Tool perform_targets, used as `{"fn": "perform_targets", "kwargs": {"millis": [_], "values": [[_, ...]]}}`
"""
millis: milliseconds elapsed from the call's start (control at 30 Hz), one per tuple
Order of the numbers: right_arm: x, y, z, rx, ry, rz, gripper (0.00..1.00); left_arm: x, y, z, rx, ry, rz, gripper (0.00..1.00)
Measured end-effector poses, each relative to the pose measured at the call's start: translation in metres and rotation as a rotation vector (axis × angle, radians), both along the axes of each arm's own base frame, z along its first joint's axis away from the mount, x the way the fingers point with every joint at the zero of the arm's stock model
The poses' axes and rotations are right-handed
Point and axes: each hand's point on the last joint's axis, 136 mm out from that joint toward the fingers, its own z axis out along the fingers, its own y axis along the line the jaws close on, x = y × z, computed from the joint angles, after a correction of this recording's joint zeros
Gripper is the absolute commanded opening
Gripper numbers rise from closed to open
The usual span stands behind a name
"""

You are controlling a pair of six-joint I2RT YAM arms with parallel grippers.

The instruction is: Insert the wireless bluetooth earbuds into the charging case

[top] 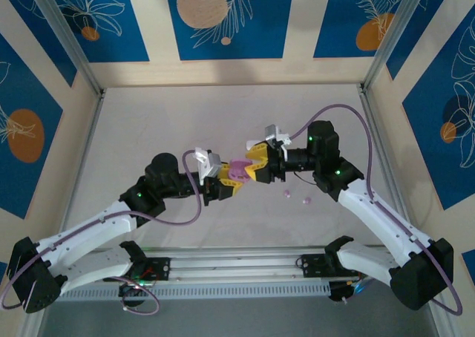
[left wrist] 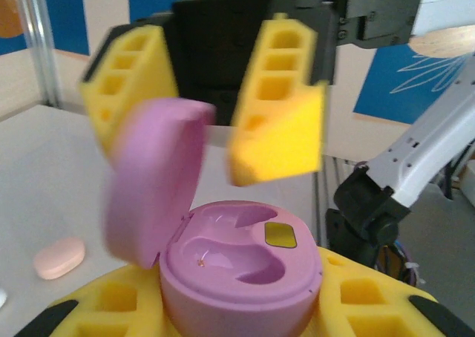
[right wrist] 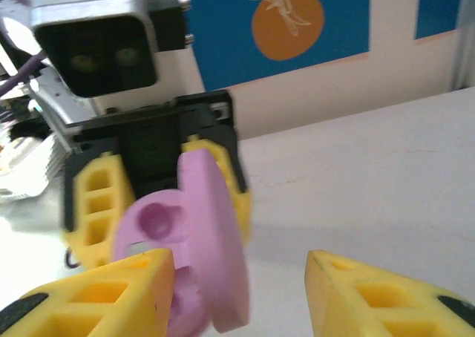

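Seen from the top, the left arm (top: 89, 229) comes in from the near left corner toward the middle of the table (top: 185, 114). At its end the left gripper (top: 225, 182) is clamped on the lilac charging case (top: 237, 172). The left wrist view shows that grip close up. The round base sits wedged between the two yellow foam fingers (left wrist: 111, 303) with its two moulded hollows facing up. The lid (left wrist: 152, 181) stands hinged open on the left side of that picture (a little blurred). On the table past the lid lies a pale pink bean-shaped piece (left wrist: 59, 257); I cannot tell whether it is a bud or something else. Just right of the case in the top view, the right gripper (top: 256, 166) faces the left one nose to nose, its jaws spread wide and gripping nothing. The right wrist view shows the opened lid standing in the gap between that gripper's own fingers, close to the one on the left of the picture. Whether lid and finger touch cannot be told. Further right, two tiny pale earbuds (top: 286, 194) lie near each other on the table beside the right wrist, clear of the case and of both grippers. The right arm (top: 378, 218) runs from there back to the near right corner.
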Motion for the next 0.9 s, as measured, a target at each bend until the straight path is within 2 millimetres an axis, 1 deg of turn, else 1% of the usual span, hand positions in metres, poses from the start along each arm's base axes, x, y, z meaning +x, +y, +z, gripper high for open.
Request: {"fn": "perform_targets", "kwargs": {"millis": [133,300,367,567,667,800,900], "values": [[0.010,0.000,-0.004,-0.027,-0.001,-0.055,0.48,-0.003,-0.001,0.000,-0.003,0.008,-0.017,0.28],[0.010,0.003,-0.007,-0.050,-0.019,-0.067,0.45,-0.003,-0.001,0.001,-0.006,0.023,-0.016,0.28],[0.011,0.003,-0.006,-0.056,-0.024,-0.071,0.47,-0.003,-0.001,0.001,-0.007,0.023,-0.016,0.28],[0.010,0.002,-0.002,-0.059,-0.029,-0.093,0.55,-0.002,0.003,0.000,-0.017,0.013,0.008,0.29],[0.005,-0.004,0.008,-0.043,-0.017,-0.120,0.59,0.001,0.006,0.000,-0.032,0.001,0.034,0.29],[-0.001,-0.016,0.031,-0.016,0.020,-0.187,0.61,0.005,0.008,-0.003,-0.054,0.001,0.066,0.28],[0.005,-0.031,0.046,-0.003,0.075,-0.308,0.58,0.008,0.009,-0.005,-0.062,-0.001,0.088,0.28]]}}
